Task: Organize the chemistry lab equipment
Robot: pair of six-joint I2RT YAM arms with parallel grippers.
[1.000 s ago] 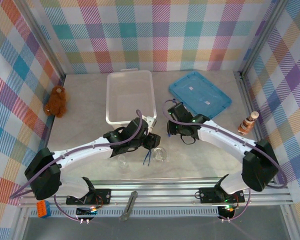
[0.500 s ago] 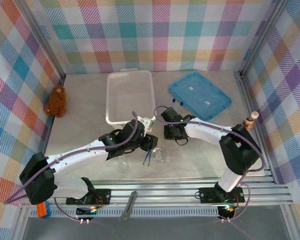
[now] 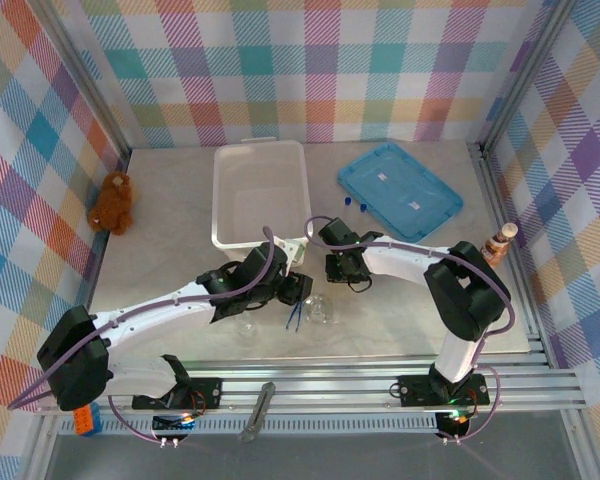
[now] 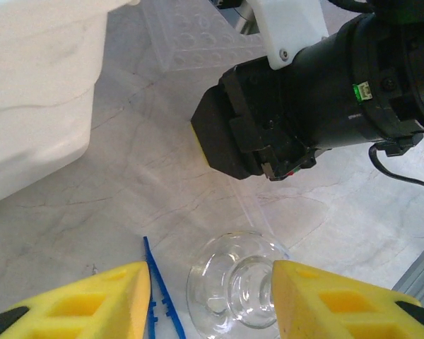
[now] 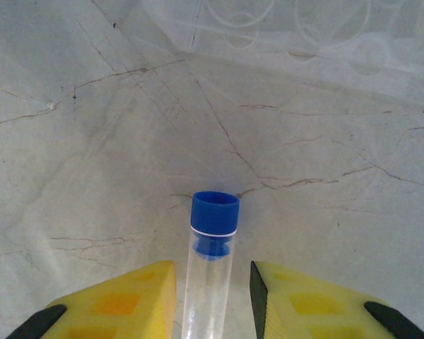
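- Two pale labels on blue lid (image 3: 400, 190), far right of desk (image 3: 170, 250); print too small to read.
- Left claw (image 4: 212, 272) apart, hovering above round flask (image 4: 234, 288) near front edge; tweezers (image 4: 159, 311) just beside.
- Right claw (image 5: 212, 272) flanking blue-capped tube (image 5: 213, 212), slim gaps either side; clamped or not, cannot tell.
- Clear bin (image 3: 260, 190) at far edge, teddy bear (image 3: 112, 202) at left edge; open desk between.
- Right claw close to right of left claw.
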